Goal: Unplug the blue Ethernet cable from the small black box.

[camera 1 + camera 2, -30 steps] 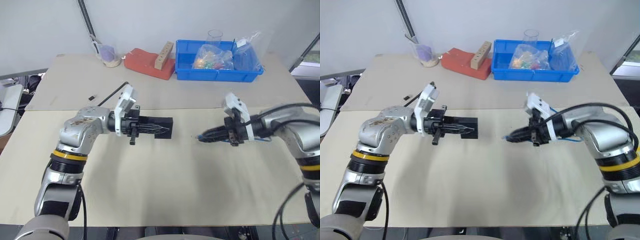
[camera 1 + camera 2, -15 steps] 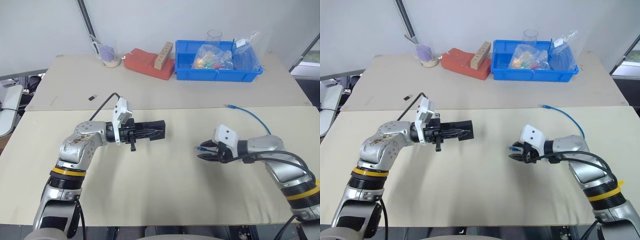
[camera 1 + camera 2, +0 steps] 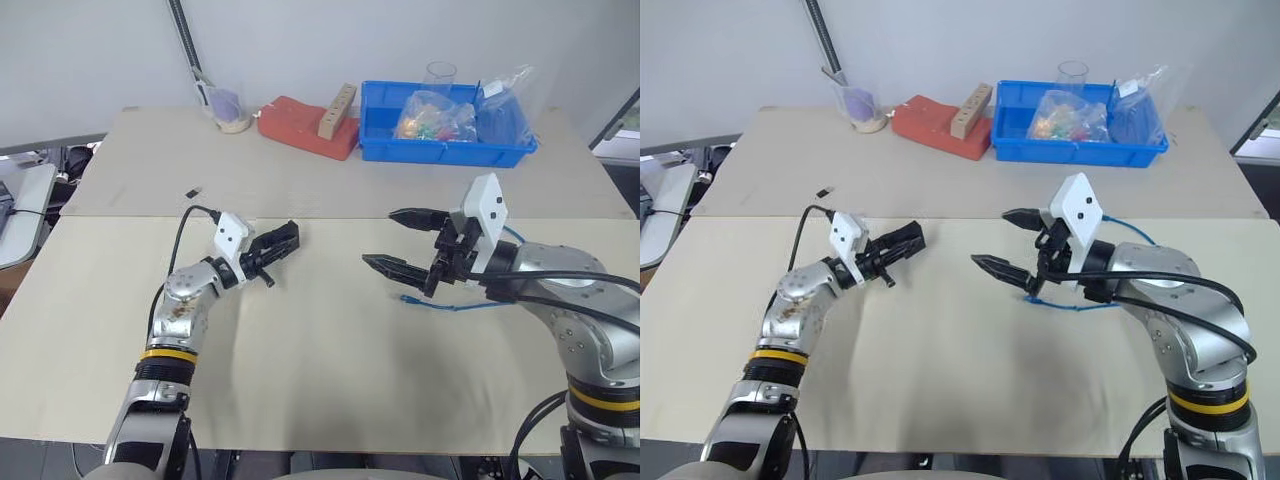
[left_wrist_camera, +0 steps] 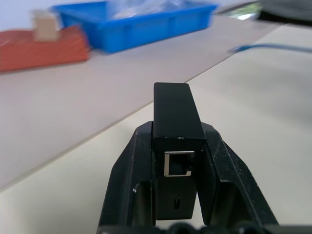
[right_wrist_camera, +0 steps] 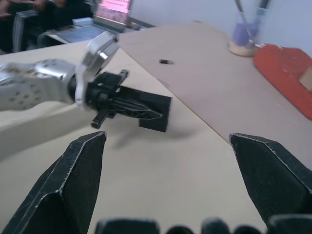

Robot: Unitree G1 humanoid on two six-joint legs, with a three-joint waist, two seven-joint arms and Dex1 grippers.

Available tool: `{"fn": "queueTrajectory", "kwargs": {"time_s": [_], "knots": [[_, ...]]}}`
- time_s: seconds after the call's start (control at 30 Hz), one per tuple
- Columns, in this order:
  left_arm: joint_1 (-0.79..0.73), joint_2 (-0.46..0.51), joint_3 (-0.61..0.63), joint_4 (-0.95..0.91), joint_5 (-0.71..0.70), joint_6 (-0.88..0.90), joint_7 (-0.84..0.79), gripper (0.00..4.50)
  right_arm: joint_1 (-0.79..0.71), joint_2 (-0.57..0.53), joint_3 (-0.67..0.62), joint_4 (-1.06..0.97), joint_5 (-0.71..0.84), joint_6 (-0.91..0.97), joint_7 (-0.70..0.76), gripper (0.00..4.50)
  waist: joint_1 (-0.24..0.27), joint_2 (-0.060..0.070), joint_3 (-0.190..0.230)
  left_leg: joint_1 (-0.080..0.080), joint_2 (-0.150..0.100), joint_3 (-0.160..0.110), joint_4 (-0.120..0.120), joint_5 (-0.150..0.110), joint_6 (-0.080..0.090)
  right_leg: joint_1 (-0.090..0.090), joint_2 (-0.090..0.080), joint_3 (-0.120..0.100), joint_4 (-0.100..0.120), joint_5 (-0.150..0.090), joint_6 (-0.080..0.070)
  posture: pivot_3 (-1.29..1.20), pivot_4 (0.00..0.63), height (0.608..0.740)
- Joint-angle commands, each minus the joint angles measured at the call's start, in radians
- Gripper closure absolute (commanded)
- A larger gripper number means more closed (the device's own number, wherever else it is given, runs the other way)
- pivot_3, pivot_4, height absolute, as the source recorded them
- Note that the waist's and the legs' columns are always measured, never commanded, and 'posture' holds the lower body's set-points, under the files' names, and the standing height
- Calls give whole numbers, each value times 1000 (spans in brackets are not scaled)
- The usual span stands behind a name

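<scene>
My left gripper is shut on the small black box and holds it just above the table. In the left wrist view the box sits between the two fingers, and its port is empty. The blue Ethernet cable lies loose on the table, its plug end free of the box. It runs back under my right arm. My right gripper hovers above that plug, open wide, with nothing between its fingers. The right wrist view looks across at the box in the left gripper.
At the back of the table stand a blue bin with plastic bags, a red block bearing a wooden piece, and a cup. A tiny black stick-like item lies behind my left arm. A seam joins two tabletops.
My right gripper has opened wide, let go of the blue plug and risen; the cable now lies on the table. My left gripper has sunk lower with the box. The head view has shifted.
</scene>
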Motion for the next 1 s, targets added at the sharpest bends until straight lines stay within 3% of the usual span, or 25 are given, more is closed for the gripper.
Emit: {"fn": "queueTrajectory", "kwargs": {"time_s": [0.03, 0.13, 0.17, 0.37, 0.53, 0.77, 0.9, 1.0], "knots": [[-75, -18, 12, 134, 46, -135, 40, 3933, 11, 2, -9, -47, -3, 7, -54, 32, 1, 0, 0, 0, 0, 0, 0, 0, 0, 0, 0, 0, 0, 0, 0, 0, 150, 740], [-106, -27, 16, 222, 56, -186, 39, 3933, 18, -4, -10, -52, 0, 10, -77, 32, -3, 0, 0, 0, 0, 0, 0, 0, 0, 0, 1, 0, 1, 0, 0, 0, 150, 740], [-112, -28, 16, 241, 56, -196, 33, 2863, 17, -7, -12, -49, 0, 10, -82, 0, -7, 0, 0, 0, 0, 0, 0, 0, 0, 0, 1, 0, 1, 0, 0, 0, 150, 740], [-120, -20, 20, 280, 53, -219, 5, 65, 10, -24, -14, -29, -2, 0, -90, 0, -18, 0, 0, 1, 1, 0, -1, 0, 0, 0, 2, 0, 1, 0, 0, 0, 150, 740], [-28, 89, 46, 37, -25, -15, -78, 65, 66, -112, -38, 38, -18, -69, 23, 0, -21, 0, 0, 1, 1, 0, -1, 0, 0, 0, 2, 0, 1, 0, 0, 0, 150, 740], [230, 418, 129, -559, -210, 456, -188, 65, 173, -247, -106, 162, -36, -222, 227, 0, -33, 0, 0, 2, 3, 0, -2, 0, 0, 0, 2, 0, 1, 0, 0, 0, 150, 740], [294, 538, 243, -696, -269, 582, -166, 65, 214, -280, -161, 189, -27, -248, 269, 0, -31, 0, 0, 3, 3, 0, -3, 0, 0, 2, 2, 0, 0, 0, 0, 0, 150, 740], [310, 561, 281, -735, -266, 608, -139, 65, 230, -275, -176, 189, -26, -246, 263, 0, -29, 0, 0, 3, 3, 0, -3, 0, 0, 2, 2, 0, 0, 0, 0, 0, 150, 740]]}}
